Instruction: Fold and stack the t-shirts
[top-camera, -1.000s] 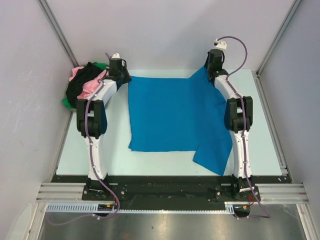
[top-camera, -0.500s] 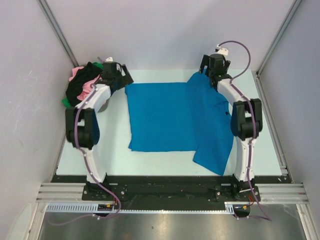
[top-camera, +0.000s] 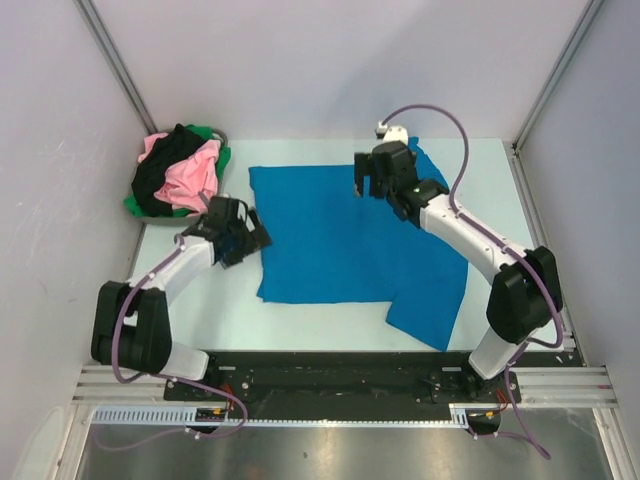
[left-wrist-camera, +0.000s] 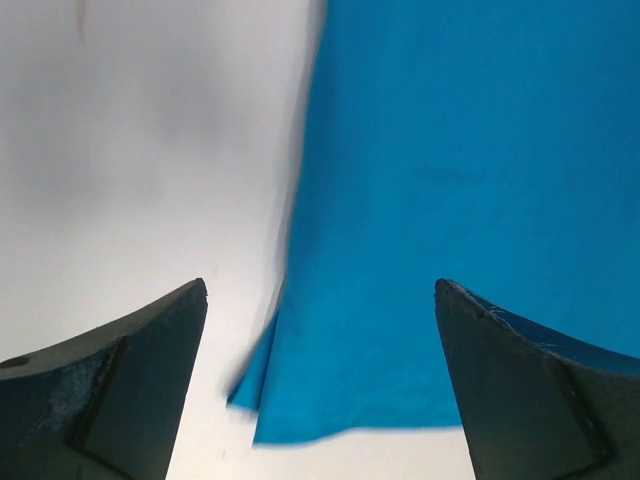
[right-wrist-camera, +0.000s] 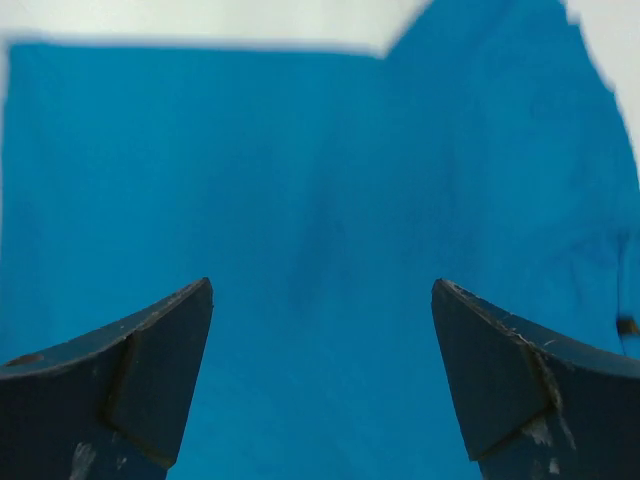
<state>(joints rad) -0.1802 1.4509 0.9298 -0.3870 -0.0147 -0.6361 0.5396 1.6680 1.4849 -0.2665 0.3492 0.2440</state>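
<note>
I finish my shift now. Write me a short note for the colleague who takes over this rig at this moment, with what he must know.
Left pincer: open, empty, above the left edge of the blue t-shirt.
Right pincer: open, empty, above its far middle.
The blue t-shirt lies spread on the table, held by nothing.
Pink, black and green shirts: heaped at the far left corner.
Done: blue one laid out.
Left: fold it, then the heap, stack all.
</note>
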